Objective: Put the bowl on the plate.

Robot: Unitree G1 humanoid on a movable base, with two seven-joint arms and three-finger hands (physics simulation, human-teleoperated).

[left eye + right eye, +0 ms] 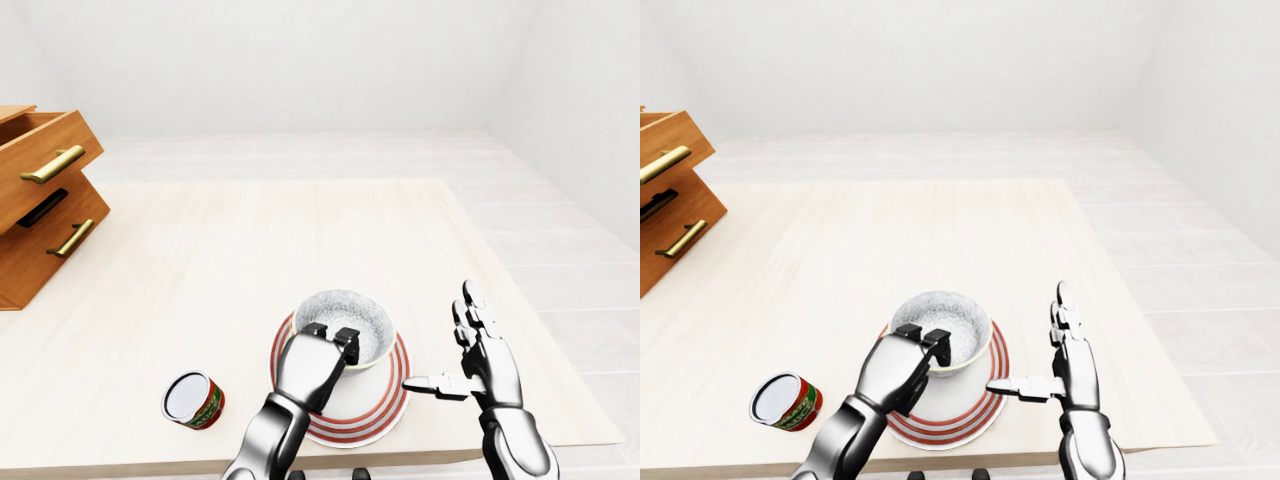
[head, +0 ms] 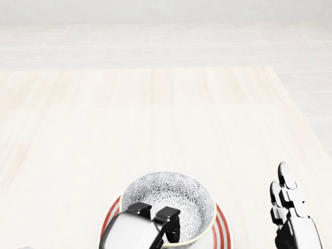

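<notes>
The grey flower-patterned bowl (image 1: 345, 316) is over the middle of the red-ringed plate (image 1: 385, 405), which lies at the near edge of the pale wooden table (image 1: 220, 250). From these views I cannot tell whether the bowl's base already touches the plate or hangs just above it. The left robot hand (image 1: 312, 366) grips the bowl at its near rim, its dark fingertips (image 2: 171, 223) hooked over the edge and down into the bowl. The right robot hand (image 1: 488, 362) stands just right of the plate, spread wide and holding nothing, with its fingers pointing up and its thumb stretched left toward the plate's rim. A small can (image 1: 194, 400) with a red and green label stands upright on the table, near the plate's left side but apart from it. A wooden drawer unit (image 1: 40, 215) with brass handles stands at the far left.
</notes>
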